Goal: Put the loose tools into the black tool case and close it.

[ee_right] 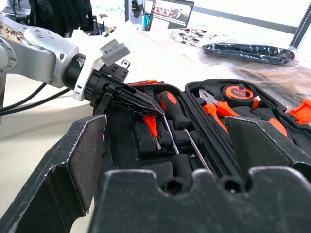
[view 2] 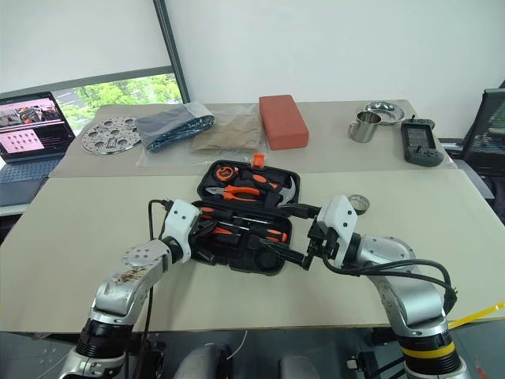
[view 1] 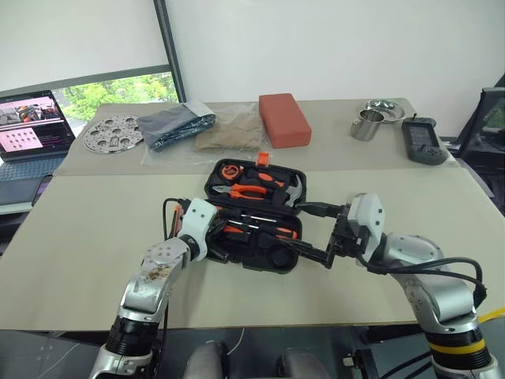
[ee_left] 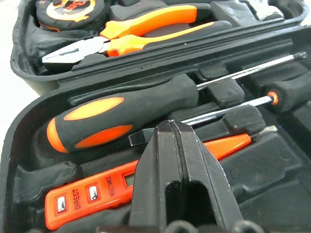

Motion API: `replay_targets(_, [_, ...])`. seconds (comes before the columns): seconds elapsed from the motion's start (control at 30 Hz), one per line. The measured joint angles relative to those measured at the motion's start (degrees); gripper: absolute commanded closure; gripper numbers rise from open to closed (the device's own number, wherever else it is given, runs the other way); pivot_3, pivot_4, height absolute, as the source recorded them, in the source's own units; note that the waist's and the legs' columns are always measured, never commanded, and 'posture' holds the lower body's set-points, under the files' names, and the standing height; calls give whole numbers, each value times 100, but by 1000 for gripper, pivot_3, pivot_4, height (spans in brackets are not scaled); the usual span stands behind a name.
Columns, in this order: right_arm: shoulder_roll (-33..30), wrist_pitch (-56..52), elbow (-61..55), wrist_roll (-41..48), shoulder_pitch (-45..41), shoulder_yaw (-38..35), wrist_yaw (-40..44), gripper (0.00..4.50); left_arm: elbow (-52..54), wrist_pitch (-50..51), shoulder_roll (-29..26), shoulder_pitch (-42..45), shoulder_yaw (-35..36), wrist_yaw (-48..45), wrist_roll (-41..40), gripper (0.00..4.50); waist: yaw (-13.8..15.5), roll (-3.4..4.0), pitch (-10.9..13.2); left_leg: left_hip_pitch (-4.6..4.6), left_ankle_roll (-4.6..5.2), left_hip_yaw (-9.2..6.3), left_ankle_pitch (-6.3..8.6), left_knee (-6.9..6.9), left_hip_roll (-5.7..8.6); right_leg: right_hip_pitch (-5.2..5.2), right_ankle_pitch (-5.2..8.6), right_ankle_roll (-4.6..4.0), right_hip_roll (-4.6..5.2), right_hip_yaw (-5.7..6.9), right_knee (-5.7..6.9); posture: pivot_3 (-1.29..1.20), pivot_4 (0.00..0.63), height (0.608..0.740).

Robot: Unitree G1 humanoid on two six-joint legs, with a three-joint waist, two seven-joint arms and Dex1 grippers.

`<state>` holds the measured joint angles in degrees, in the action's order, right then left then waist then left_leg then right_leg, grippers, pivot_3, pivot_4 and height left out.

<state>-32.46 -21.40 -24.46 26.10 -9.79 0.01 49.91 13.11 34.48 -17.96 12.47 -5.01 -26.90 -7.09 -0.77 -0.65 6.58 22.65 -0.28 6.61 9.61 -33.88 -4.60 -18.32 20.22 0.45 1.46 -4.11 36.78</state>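
Observation:
The black tool case [view 1: 272, 260] lies open at the middle of the table, its orange latch at the far edge. Its far half holds orange-handled pliers [ee_left: 146, 29] and a tape measure [ee_left: 68, 7]. In the near half lie a black-and-orange screwdriver [ee_left: 112, 114], an orange tester screwdriver [ee_left: 92, 194] and a third with a thin shaft [ee_left: 233, 109]. My left gripper [view 1: 223, 229] is shut, its tip just over these screwdrivers, with nothing seen between the fingers. At the case's right end my right gripper [view 1: 304, 231] stands wide open. A small grey tape roll [view 2: 359, 204] sits on the table behind the right wrist.
Along the far table stand a laptop [view 1: 31, 126], a perforated metal disc [view 1: 113, 133], a dark bag [view 1: 175, 126], a brown packet [view 1: 229, 130], a red block [view 1: 284, 118], a metal cup [view 1: 365, 125], a bowl [view 1: 384, 106] and a dark handheld device [view 1: 420, 140].

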Motion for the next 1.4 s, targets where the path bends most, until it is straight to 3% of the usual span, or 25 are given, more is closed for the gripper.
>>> replay_targets(0.27, [31,1,4,194,-10,-3,132,0,450,-596,-190,-187,299,353,165,4467,3,-6,4,14,2,-1,2,1,0,-6,0,0,4,2,-7,0,150,740])
replay_targets(0.63, [207,40,476,223,-463,193,513,0,1080,783,46,-864,1515,1707,335,4467,18,-18,11,15,4,-6,2,3,3,-7,0,0,11,8,-9,0,150,740])
replay_targets(0.77, [215,71,516,222,-526,195,586,0,1204,1101,50,-893,1543,1660,147,3486,13,-19,12,17,4,-6,4,7,5,-7,0,0,14,8,-14,0,150,740])
replay_targets(0.87, [221,87,552,221,-525,196,624,0,1255,1219,63,-899,1555,1616,13,2192,8,-19,12,16,4,-6,4,8,3,-7,0,0,12,9,-15,0,150,740])
replay_targets(1.07, [267,96,552,216,-516,219,618,0,970,1433,-149,-468,1528,1613,5,94,-1,-20,12,16,3,-6,4,9,4,-8,0,0,11,7,-15,0,150,740])
replay_targets(1.4, [271,101,532,205,-442,216,481,0,482,1945,-184,52,1421,1618,-5,94,13,-20,13,18,2,-7,4,11,6,-8,0,0,13,9,-18,0,150,740])
